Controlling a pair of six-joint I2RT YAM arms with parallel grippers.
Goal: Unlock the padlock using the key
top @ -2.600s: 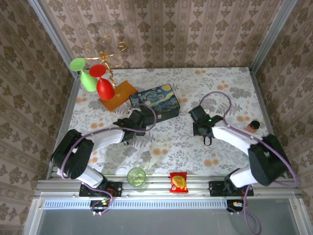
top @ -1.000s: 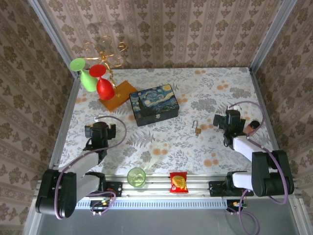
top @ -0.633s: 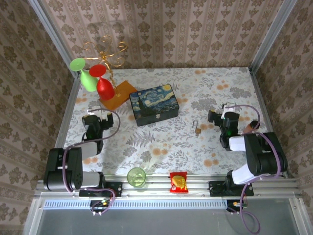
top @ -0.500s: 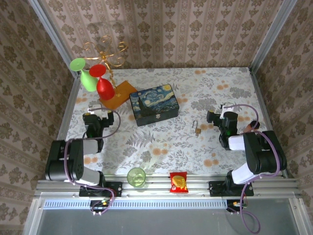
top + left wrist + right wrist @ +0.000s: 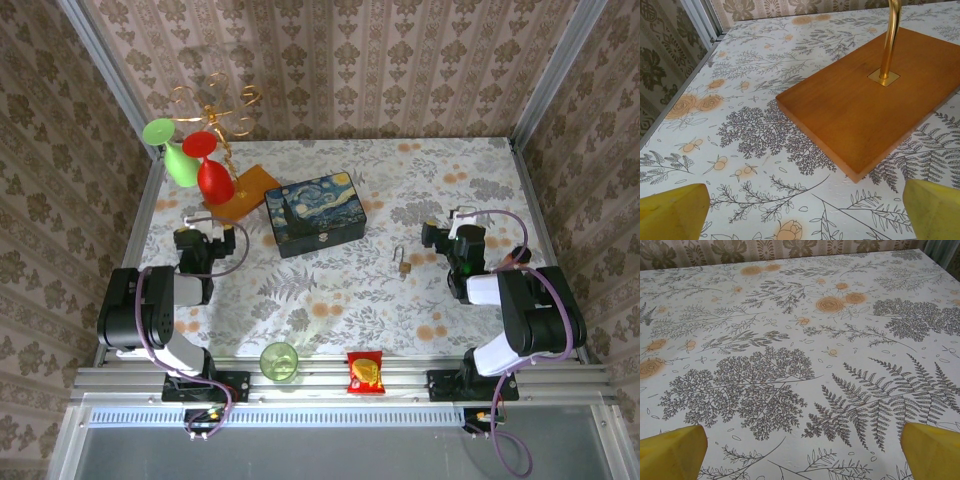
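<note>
Padlock lies mid-desk, btwn box rear-left & right tool. Stand just behind left tool; cup, packet at front edge.

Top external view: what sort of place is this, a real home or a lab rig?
Most likely a lab test cell dressed to look domestic: wallpaper panels are set inside an aluminium frame, and the left arm and right arm are bolted along the floral table's near edge.
</note>
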